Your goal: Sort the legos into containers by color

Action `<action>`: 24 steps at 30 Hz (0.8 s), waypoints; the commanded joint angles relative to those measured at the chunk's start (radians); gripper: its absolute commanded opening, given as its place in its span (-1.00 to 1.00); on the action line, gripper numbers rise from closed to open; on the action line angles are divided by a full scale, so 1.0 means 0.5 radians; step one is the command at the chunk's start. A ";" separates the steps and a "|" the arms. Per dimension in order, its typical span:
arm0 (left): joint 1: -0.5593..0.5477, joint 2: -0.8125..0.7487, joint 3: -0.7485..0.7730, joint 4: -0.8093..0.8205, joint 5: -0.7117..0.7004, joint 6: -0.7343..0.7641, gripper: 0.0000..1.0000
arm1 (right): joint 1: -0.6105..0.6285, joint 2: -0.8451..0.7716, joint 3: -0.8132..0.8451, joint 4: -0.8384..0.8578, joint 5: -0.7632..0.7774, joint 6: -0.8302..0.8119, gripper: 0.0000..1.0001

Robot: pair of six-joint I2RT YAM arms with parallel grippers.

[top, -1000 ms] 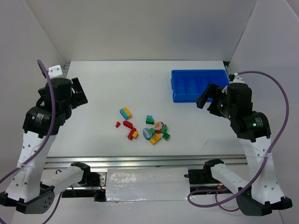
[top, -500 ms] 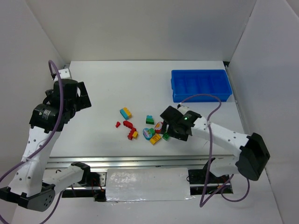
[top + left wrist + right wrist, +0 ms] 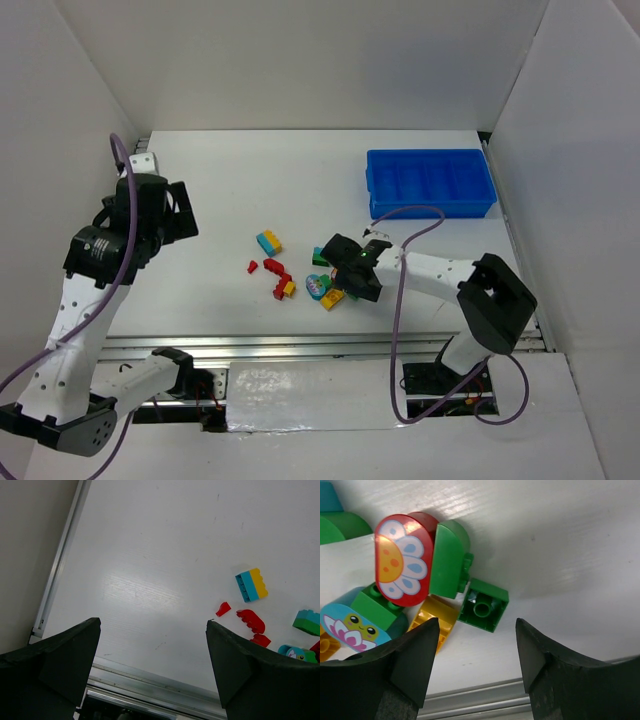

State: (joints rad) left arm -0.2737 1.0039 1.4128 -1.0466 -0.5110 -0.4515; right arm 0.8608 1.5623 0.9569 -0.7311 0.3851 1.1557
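Your right end effector (image 3: pixel 476 626) hangs low over the near cluster of small plastic bricks on the white desk (image 3: pixel 250 180), fingers spread and gripping nothing. A small green square brick (image 3: pixel 483 611) shows in the gap, just beside a yellow brick (image 3: pixel 434 621) and a red flower-printed rounded brick (image 3: pixel 402 565). Your left end effector (image 3: pixel 152 630) hovers spread and empty, left of a cyan-and-yellow brick (image 3: pixel 251 584). The shallow bright-blue plastic compartment tray (image 3: pixel 432 209) stands far right, well apart from the bricks.

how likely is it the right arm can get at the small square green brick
Probably yes: the right tool hangs open over the green brick, one side free. A yellow brick crowds the other side, so the fit may be tight.
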 commanded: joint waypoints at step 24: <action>-0.088 0.032 0.009 0.025 0.046 0.041 0.99 | -0.053 0.038 -0.236 0.342 0.138 -0.004 -0.08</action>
State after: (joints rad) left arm -0.3111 1.0180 1.4128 -1.0470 -0.4927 -0.4473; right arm 0.8497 1.5925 0.8642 -0.6292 0.4236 1.1641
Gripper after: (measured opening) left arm 0.994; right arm 0.489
